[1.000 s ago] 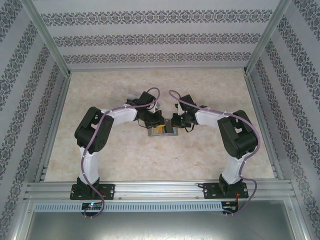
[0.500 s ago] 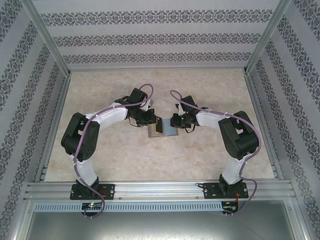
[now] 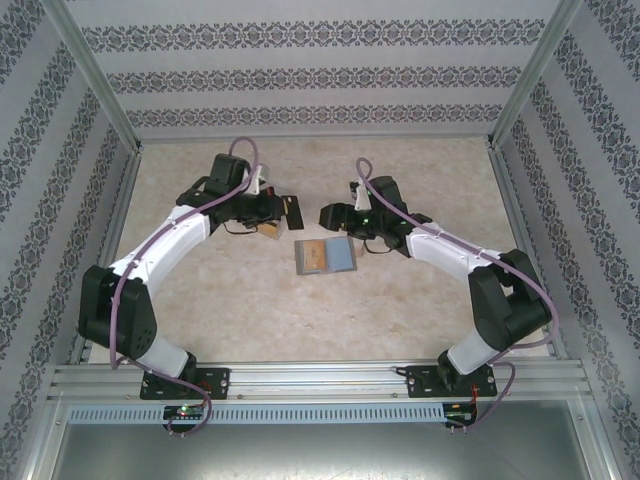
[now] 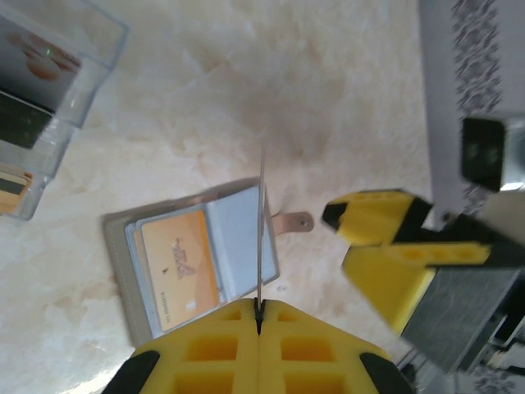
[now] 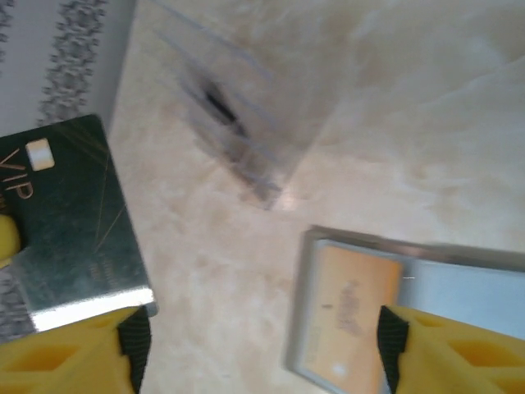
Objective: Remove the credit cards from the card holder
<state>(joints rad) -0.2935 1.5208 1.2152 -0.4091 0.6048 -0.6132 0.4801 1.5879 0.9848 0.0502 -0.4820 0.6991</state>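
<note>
Left gripper is clamped on a dark card, edge-on in its wrist view and held above the table. Clear box sits near it, probably the drop spot. Card holder lies open and flat between the arms, slightly nearer the bases than both grippers, long axis left-right. I see an orange card in its left panel. Right gripper has its fingers spread and empty, hovering just past the holder's far edge. It's the nearer arm, so I'd use it next.
</note>
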